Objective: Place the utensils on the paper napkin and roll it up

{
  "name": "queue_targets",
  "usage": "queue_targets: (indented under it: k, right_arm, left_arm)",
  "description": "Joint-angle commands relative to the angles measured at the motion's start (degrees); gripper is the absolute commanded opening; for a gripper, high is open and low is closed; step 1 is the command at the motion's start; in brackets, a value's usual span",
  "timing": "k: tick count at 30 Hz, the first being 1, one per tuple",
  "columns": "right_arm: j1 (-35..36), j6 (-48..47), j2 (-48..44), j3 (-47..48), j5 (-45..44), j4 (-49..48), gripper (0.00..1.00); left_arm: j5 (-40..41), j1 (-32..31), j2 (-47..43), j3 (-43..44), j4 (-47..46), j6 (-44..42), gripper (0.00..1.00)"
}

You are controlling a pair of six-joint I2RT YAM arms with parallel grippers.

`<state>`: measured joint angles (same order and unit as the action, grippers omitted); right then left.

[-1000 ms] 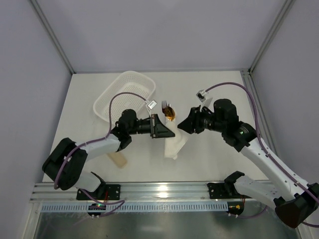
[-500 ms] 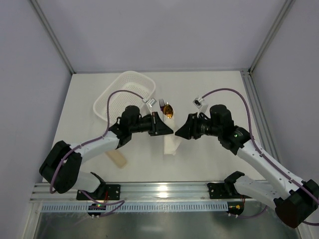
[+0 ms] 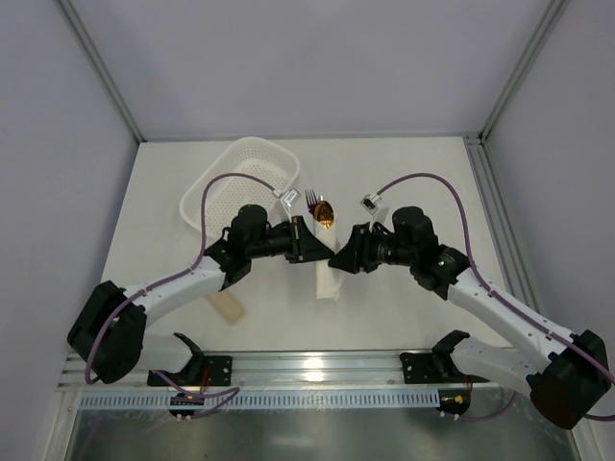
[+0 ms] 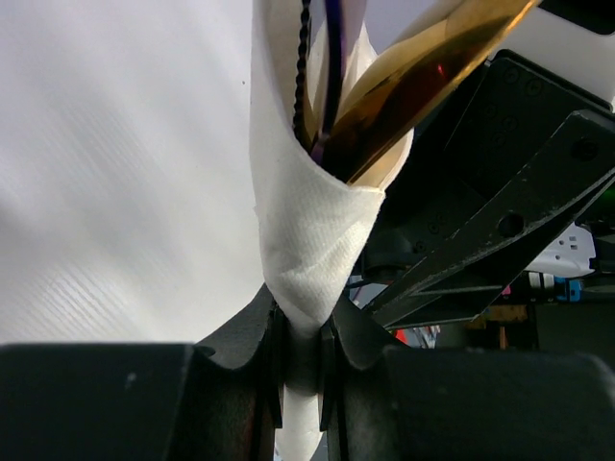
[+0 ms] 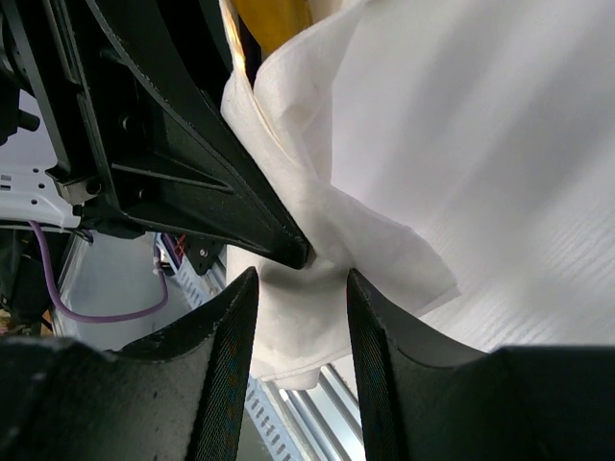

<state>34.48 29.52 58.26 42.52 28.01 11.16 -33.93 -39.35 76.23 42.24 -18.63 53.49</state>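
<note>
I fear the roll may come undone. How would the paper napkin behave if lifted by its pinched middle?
Probably floppy: the paper napkin creases where the left gripper pinches it. The gold spoon and fork stick out of its open end, so they might slip out if tilted.

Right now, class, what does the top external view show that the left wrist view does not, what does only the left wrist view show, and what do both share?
Only top external: the white perforated basket, the beige slab and the paper napkin at full length.
Only left wrist: the left gripper shut on the napkin's middle, pinching the paper.
Both: the napkin wrapped around the gold spoon and dark fork, with the right gripper close alongside.
</note>
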Motion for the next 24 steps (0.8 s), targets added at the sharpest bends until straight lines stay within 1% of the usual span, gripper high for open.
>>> queue_targets:
  k: [1, 12, 24]
  right_arm:
    - [1.1, -0.4, 0.3, 0.5, -1.1, -2.1, 0.44]
    - [2.4, -1.6, 0.5, -0.2, -0.9, -3.2, 0.44]
    - [2.4, -1.7, -0.8, -3.6, 3.8, -7.7, 0.44]
  left_arm:
    - [-0.2, -0.4, -2.6, 3.4, -3.1, -0.6, 0.00]
    - [-1.0, -0.6, -3.6, 3.0, -4.8, -0.5, 0.00]
    - [-0.8, -0.6, -4.6, 3.2, -6.2, -0.5, 0.00]
